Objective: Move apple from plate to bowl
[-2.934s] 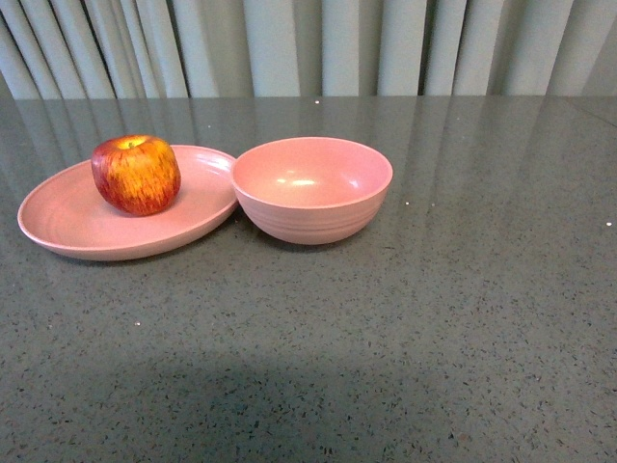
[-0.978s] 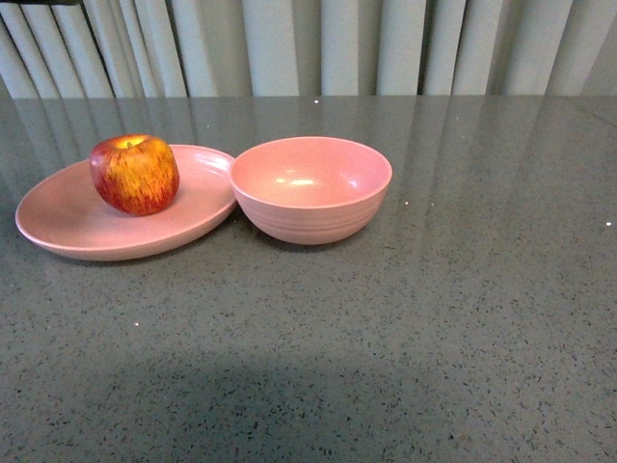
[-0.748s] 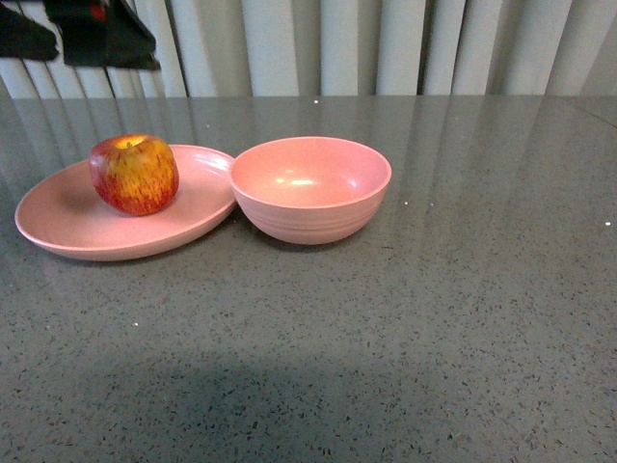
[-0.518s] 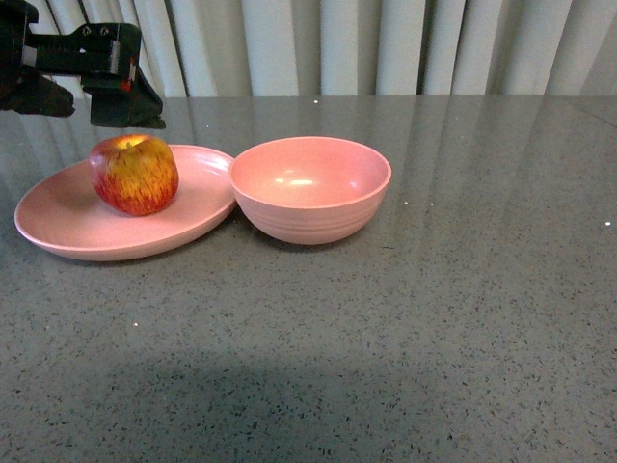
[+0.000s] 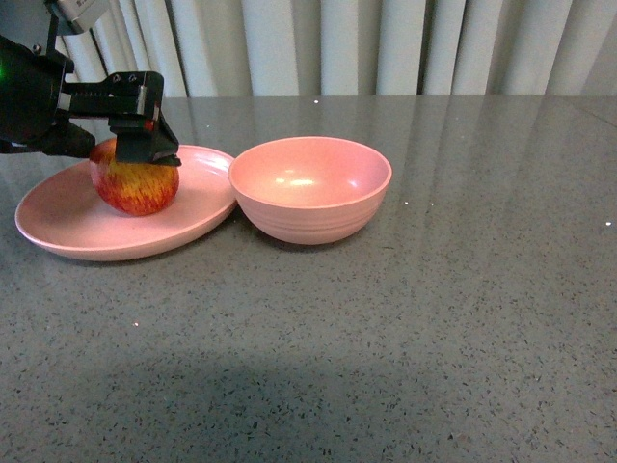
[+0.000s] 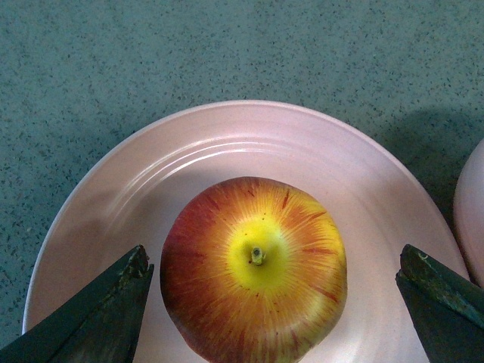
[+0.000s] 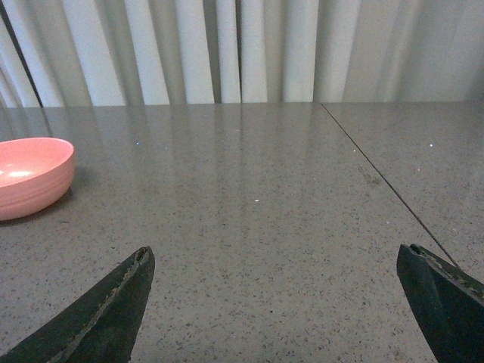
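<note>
The red, yellow-streaked apple [image 5: 135, 185] sits on the shallow pink plate [image 5: 60, 218] at the left of the table. The deep pink bowl [image 5: 310, 188] stands just right of the plate, touching its rim. My left gripper [image 5: 137, 147] is open and has come down over the apple's top. In the left wrist view its fingertips [image 6: 128, 280] flank the apple [image 6: 253, 272] with a gap on each side, above the plate [image 6: 249, 140]. My right gripper [image 7: 276, 253] is open over bare table with nothing between its fingers. It does not show in the front view.
The grey speckled table [image 5: 405, 328] reaches back to a pale curtain [image 5: 386, 43]. In the right wrist view the bowl [image 7: 30, 174] lies off to one side and a thin seam [image 7: 378, 178] crosses the tabletop. The bowl's edge [image 6: 474, 212] shows beside the plate in the left wrist view.
My left gripper came into the front view from the upper left and lowered until its open fingers straddle the apple. Apple, plate and bowl have stayed in place.
</note>
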